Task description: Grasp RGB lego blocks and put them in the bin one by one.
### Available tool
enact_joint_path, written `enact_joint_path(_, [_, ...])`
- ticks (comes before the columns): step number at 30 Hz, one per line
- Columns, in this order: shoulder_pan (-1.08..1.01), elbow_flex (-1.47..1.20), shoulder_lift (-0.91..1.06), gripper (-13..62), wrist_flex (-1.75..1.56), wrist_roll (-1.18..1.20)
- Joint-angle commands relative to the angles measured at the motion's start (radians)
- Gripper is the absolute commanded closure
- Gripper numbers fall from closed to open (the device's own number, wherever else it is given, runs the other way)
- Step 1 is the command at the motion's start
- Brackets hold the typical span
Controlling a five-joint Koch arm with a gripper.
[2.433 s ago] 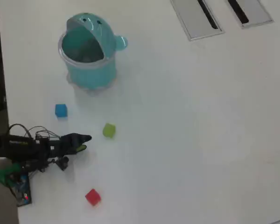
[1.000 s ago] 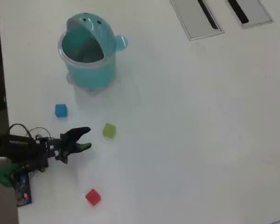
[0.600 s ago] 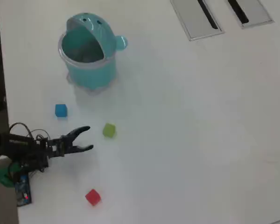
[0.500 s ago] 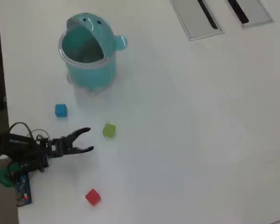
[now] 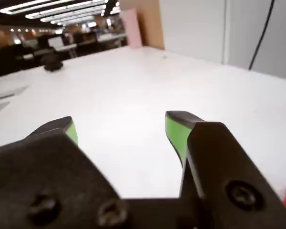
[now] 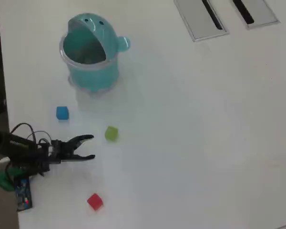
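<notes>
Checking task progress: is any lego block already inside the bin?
No, the red block, yellow-green block and blue block all lie on the table, outside the teal bin.

Overhead camera looks straight down; wrist camera peers low across the shared table (image 6: 190, 124).

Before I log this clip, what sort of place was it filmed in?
Likely an open office or lab. The wrist view shows rows of ceiling light strips and dark desks beyond a broad white table. Overhead, the table has grey panels with black strips, probably cable hatches.
</notes>
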State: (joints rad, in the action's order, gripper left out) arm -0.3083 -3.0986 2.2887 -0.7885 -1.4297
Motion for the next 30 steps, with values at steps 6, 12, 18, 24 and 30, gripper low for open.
enact_joint_path(6, [-0.121, -0.072, 0.071, 14.1, -0.140, -0.212])
enact_joint_path(12, [-0.204, -0.072, 0.071, 14.1, -0.158, -0.268])
enact_joint_path(18, [-0.354, -0.072, 0.071, 14.1, -0.158, -0.265])
enact_joint_path(24, [-0.428, -0.072, 0.069, 14.1, -0.091, -0.259])
enact_joint_path(30, [-0.494, -0.072, 0.069, 14.5, -0.078, -0.267])
